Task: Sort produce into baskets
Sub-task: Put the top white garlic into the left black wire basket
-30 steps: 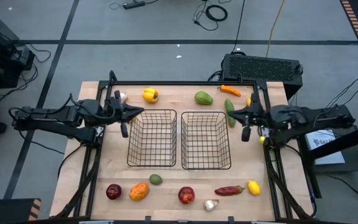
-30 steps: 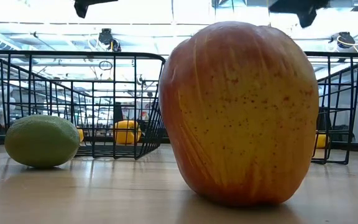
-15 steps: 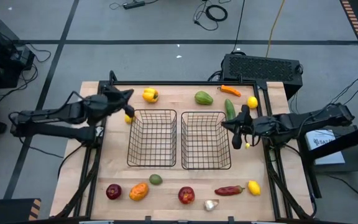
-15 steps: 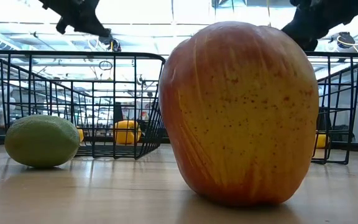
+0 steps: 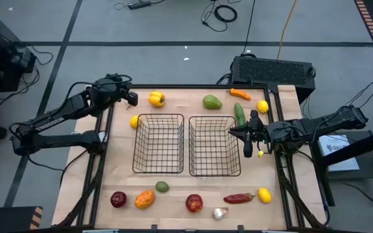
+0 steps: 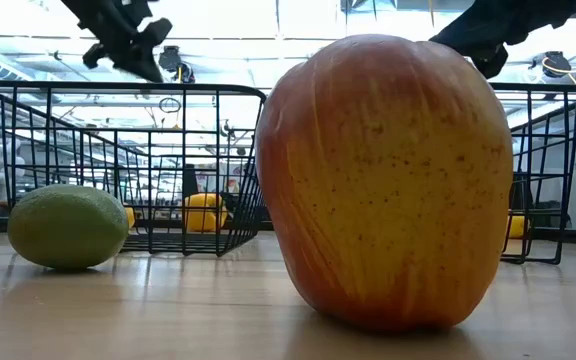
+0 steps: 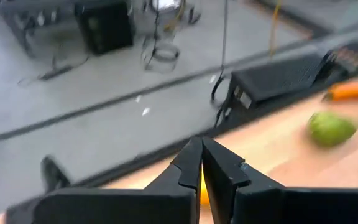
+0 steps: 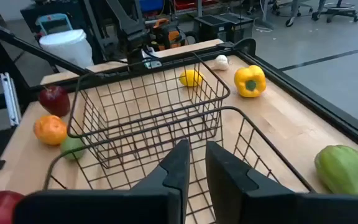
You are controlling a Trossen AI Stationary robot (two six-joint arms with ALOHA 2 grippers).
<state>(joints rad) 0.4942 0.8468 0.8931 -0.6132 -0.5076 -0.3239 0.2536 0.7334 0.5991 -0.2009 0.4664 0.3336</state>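
Note:
Two black wire baskets (image 5: 158, 116) (image 5: 214, 118) stand side by side mid-table, nothing showing inside. Produce lies around them. My left gripper (image 5: 132, 98) hovers shut at the far left corner, pointing at a yellow pepper (image 5: 156, 98), which also shows past its fingers (image 7: 201, 186). A lemon (image 5: 135, 121) rests on the wood beside the left basket. My right gripper (image 5: 248, 139) hangs over the right basket's right rim, its fingers (image 8: 180, 163) a narrow gap apart with nothing between them. A garlic bulb (image 8: 220, 61) lies near the far left corner.
Far edge: green pepper (image 5: 212, 101), orange pepper (image 5: 239, 94), cucumber (image 5: 239, 115), lemon (image 5: 262, 107). Near edge: red apple (image 5: 118, 199), orange pepper (image 5: 145, 199), green fruit (image 5: 162, 187), apple (image 5: 193, 203) close before the low camera (image 6: 383, 180), garlic (image 5: 219, 212), red pepper (image 5: 239, 197), lemon (image 5: 264, 195).
My left gripper has swung from beside the left basket toward the table's far left corner, turning as it went, and has uncovered the lemon there. My right gripper has moved toward the near edge and the right basket and sunk a little, then nearly stopped.

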